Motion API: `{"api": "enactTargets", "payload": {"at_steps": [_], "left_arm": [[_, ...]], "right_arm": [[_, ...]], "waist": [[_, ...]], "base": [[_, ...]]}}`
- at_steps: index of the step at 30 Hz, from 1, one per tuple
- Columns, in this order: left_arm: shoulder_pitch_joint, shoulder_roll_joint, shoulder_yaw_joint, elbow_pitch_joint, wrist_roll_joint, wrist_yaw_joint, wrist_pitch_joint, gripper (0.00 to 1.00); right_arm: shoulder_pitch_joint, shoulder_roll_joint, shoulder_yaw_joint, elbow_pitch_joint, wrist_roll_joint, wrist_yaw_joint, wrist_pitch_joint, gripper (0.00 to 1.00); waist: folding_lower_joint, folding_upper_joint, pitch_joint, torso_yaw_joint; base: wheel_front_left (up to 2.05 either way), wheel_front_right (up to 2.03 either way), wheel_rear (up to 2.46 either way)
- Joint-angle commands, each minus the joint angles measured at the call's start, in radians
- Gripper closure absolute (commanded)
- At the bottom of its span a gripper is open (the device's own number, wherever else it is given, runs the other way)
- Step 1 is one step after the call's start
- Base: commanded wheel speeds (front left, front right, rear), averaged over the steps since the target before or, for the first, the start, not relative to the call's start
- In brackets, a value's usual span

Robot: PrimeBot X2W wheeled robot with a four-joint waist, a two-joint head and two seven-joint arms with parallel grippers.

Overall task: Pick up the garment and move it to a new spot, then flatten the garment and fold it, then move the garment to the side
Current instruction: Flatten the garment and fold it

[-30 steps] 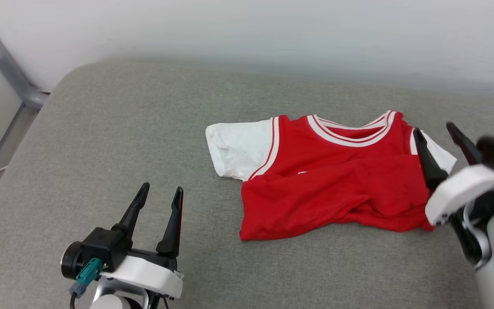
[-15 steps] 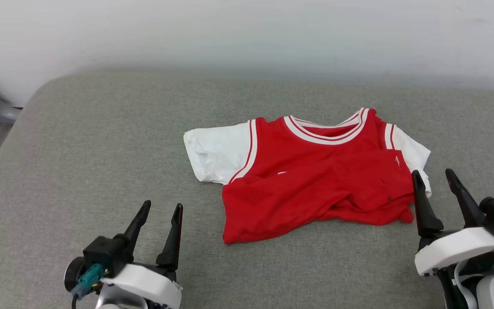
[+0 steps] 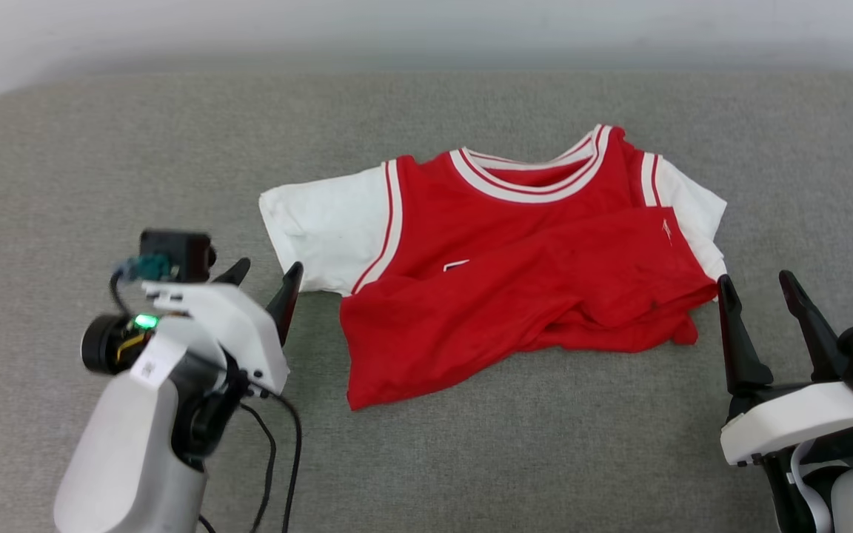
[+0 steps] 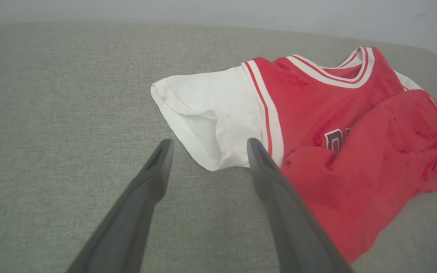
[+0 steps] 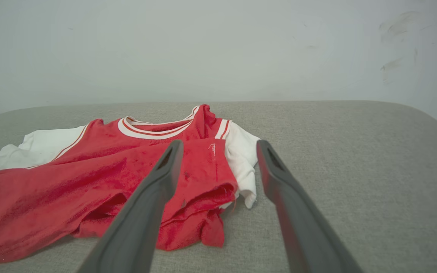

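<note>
Left gripper (image 3: pixel 269 268) is coming down and forward from its higher spot a second ago, now sitting at about 8 o'clock of the shirt (image 3: pixel 515 244). Its right finger is just beside the white sleeve (image 3: pixel 323 229); contact can't be told. The head camera is also tilting down, so less wall (image 3: pixel 397 22) is showing, and that shift is not the shirt moving. The shirt is lying near the middle of the grey cushion (image 3: pixel 138 148), collar toward 12 o'clock. Its lower half is rumpled and flopped up over the front, hiding most of the print. Right gripper (image 3: pixel 754 280) is waiting at about 4 o'clock of the shirt, close to the bunched hem corner but apart from it. Both grippers are spread wide and carrying nothing. Risks: the left fingers pinching only the sleeve's top layer, so the shirt is hanging lopsided and bunching more when lifted. Fingers digging into the soft cushion cloth is another, if the approach is too low. A lift by one side alone, with the hem doubled over, would likely be dragging the folds tighter and making flattening harder.
</note>
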Motion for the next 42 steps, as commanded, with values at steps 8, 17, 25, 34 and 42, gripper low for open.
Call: {"api": "enactTargets", "payload": {"at_steps": [8,17,25,34,42], "left_arm": [[-0.138,0.028,-0.048,0.032,0.029,0.033,0.208,0.00],[-0.186,0.046,-0.077,0.154,0.065,0.039,0.210,0.00],[-0.148,0.059,-0.088,0.233,0.067,0.039,0.176,1.00],[-0.052,0.107,-0.028,0.157,0.049,0.077,0.086,1.00],[0.082,0.114,-0.048,0.025,0.043,0.078,0.100,1.00]], "right_arm": [[-0.039,0.006,0.021,-0.017,-0.019,-0.001,-0.002,0.00],[-0.050,0.010,0.015,-0.019,-0.037,-0.001,-0.007,0.00],[-0.035,0.013,0.006,-0.002,-0.049,-0.001,-0.003,0.00],[-0.011,0.014,-0.006,0.037,-0.052,-0.001,0.013,0.00],[0.009,0.016,-0.027,0.069,-0.055,-0.001,0.032,0.00]], "waist": [[0.0000,0.0000,0.093,-0.046],[0.0000,0.0000,0.148,-0.067],[0.0000,0.0000,0.122,-0.049],[0.0000,0.0000,0.043,0.011],[0.0000,0.0000,-0.002,0.054]], "base": [[0.00,0.00,0.00],[0.00,0.00,0.00],[0.00,0.00,0.00],[0.00,0.00,0.00],[0.00,0.00,0.00]]}}
